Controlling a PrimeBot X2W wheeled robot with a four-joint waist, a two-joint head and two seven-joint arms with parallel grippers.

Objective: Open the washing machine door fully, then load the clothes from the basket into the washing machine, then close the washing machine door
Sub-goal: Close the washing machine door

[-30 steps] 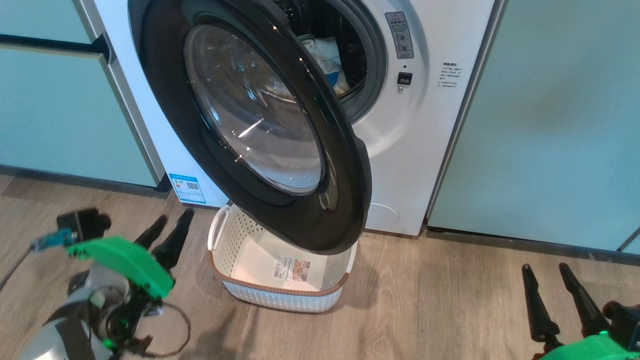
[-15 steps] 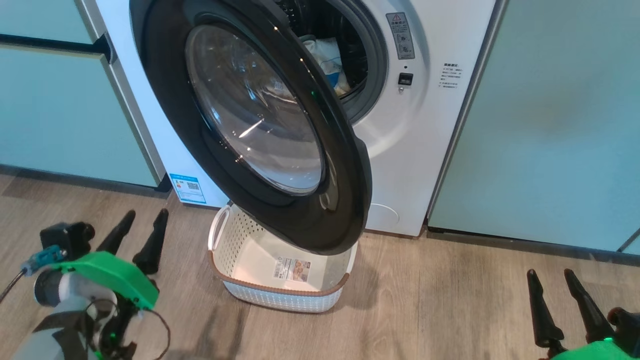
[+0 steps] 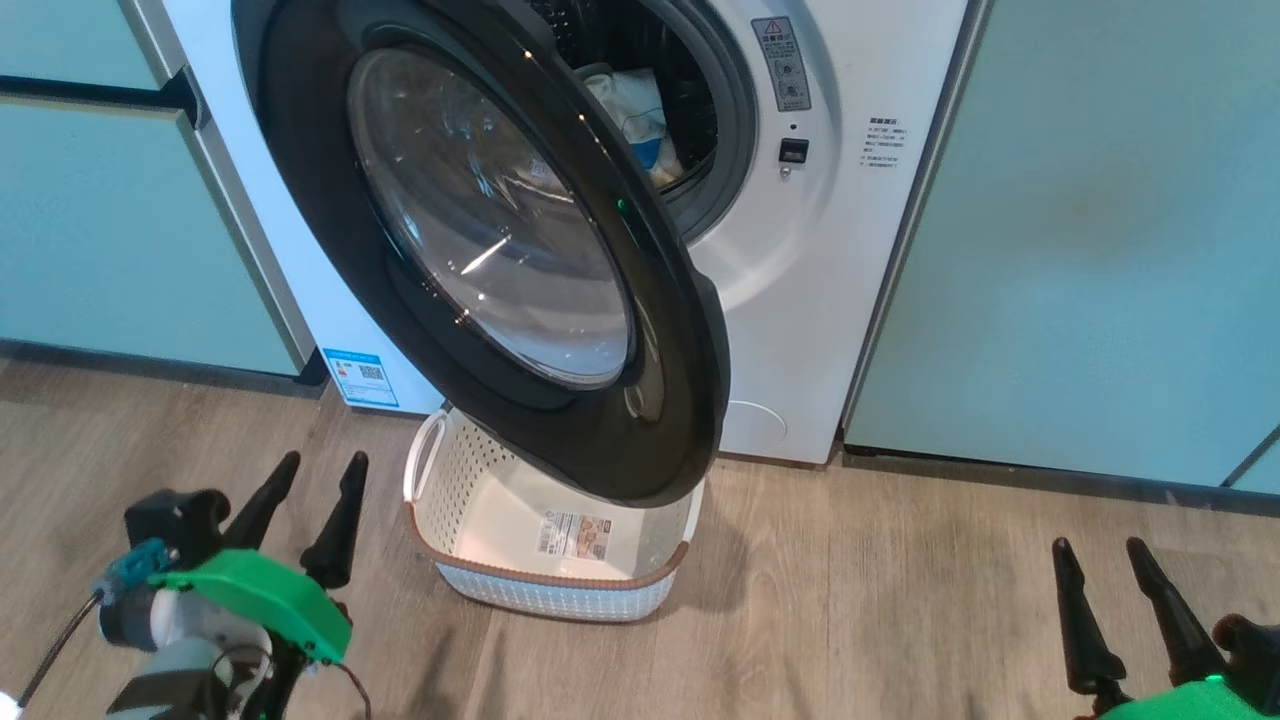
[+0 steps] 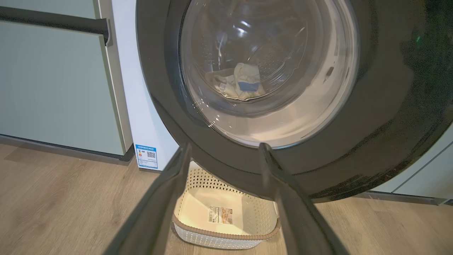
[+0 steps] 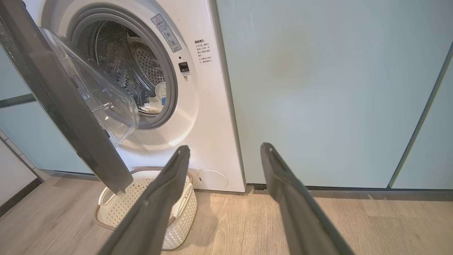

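While the door (image 3: 480, 250) hangs ajar over the basket (image 3: 560, 600) and clothes (image 3: 628, 115) lie in the washer (image 3: 790, 300), left gripper (image 3: 324, 462) and right gripper (image 3: 1097, 548) gape empty.

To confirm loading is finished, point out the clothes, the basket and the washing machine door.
the clothes (image 3: 630, 112), head view, on the cream fabric.
the basket (image 3: 560, 598), head view, its perforated front wall.
the washing machine door (image 3: 580, 440), head view, lower black rim.

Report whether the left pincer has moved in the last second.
Yes. Measured against the basket, the open left pincer has drawn back toward the robot, lower in the head view and a little farther from it.
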